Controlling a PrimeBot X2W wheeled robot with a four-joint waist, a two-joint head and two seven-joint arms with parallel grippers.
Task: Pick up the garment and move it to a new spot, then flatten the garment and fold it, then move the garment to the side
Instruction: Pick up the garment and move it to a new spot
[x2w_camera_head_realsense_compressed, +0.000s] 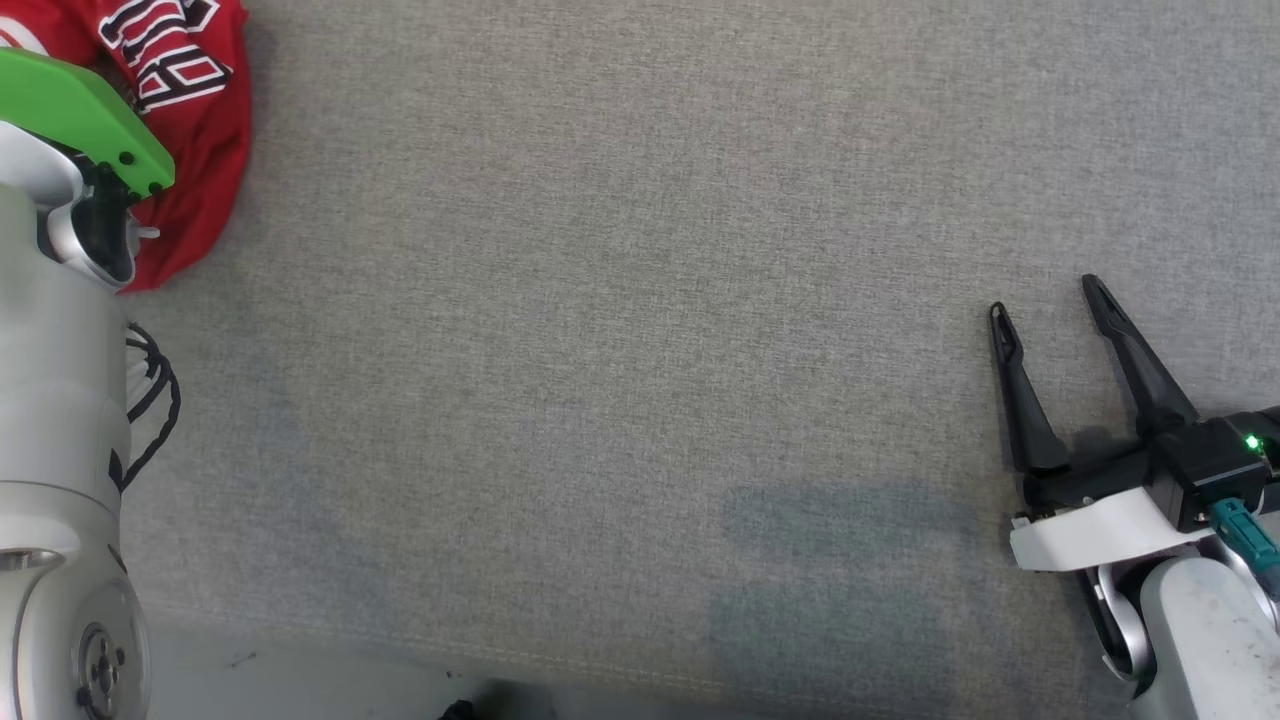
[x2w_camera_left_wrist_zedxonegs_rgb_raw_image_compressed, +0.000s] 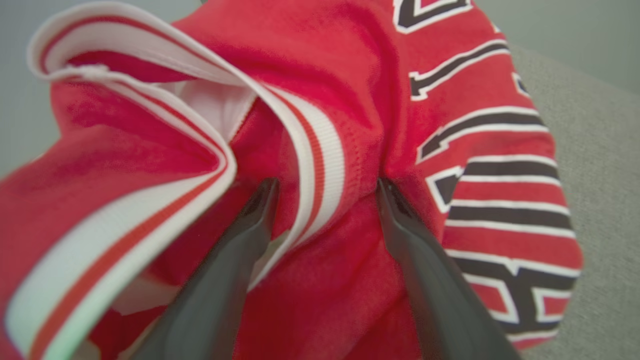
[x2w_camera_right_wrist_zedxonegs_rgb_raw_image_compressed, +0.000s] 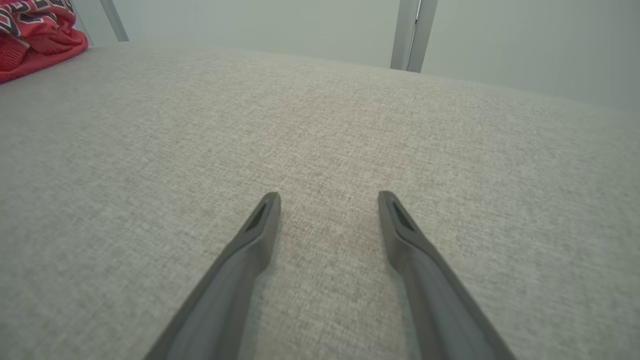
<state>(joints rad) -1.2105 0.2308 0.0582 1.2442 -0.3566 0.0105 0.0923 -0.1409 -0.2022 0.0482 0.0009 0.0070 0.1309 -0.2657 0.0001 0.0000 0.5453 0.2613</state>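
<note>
We have the garment (x2w_camera_head_realsense_compressed: 200, 140) bunched at the far left of the surface (x2w_camera_head_realsense_compressed: 640, 350), with our left arm (x2w_camera_head_realsense_compressed: 60, 400) over its near edge. Left gripper (x2w_camera_left_wrist_zedxonegs_rgb_raw_image_compressed: 327, 184) sits in the folds, fingers apart, a band of cloth between them. Right gripper (x2w_camera_head_realsense_compressed: 1045, 297) is at the near right, well apart from the garment, fingers spread over bare surface. An upright post (x2w_camera_right_wrist_zedxonegs_rgb_raw_image_compressed: 412, 35) stands behind the far edge.

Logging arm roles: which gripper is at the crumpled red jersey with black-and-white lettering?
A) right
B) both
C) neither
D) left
D: the left gripper has its spread fingers in the red jersey; the right gripper is open over the grey fabric surface, away from it.
</note>
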